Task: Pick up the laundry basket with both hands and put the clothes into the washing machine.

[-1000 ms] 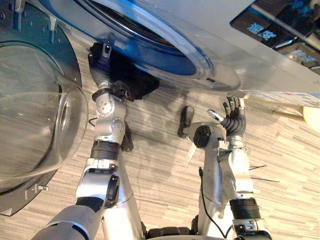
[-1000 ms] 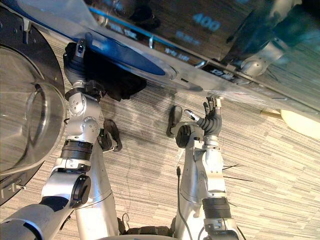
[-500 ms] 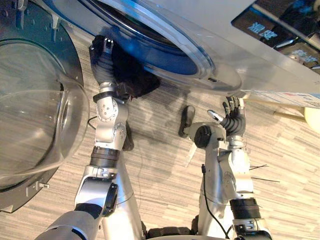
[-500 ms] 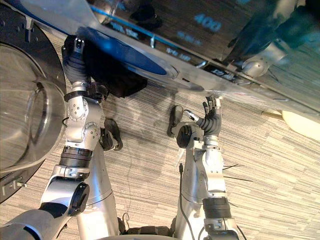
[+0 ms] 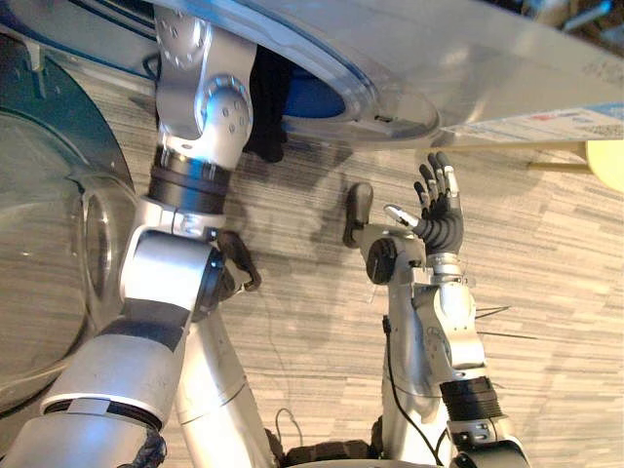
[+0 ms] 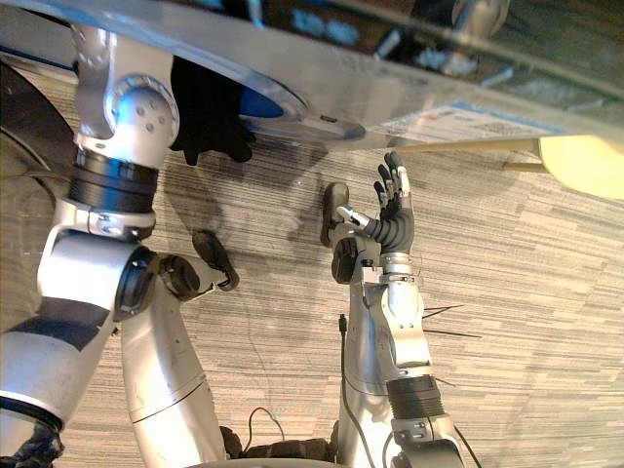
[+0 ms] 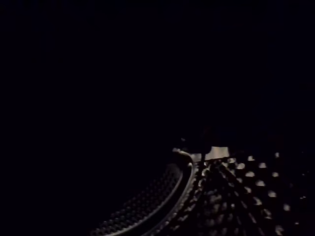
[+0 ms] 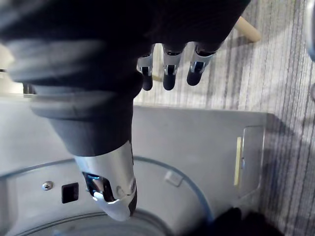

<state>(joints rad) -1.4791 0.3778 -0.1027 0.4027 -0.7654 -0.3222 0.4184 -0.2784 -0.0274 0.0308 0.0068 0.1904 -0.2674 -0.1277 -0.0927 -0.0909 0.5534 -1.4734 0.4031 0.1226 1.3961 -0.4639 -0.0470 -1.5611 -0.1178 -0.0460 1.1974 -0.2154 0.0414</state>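
Glinting perforated drum (image 7: 246,191), silver straight-fingered right hand (image 5: 439,219)

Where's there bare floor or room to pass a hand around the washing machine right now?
Bare floor stretches right of the open right hand, up to the cream object. The washing machine's opening is crowded: the left arm and dark cloth occupy it, with the glass door close alongside.

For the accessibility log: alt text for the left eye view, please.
The robot's left arm reaches into the round opening of the washing machine, where dark clothes hang at the rim. Its right hand is raised open below the machine's front, and the glass door stands open at the left.
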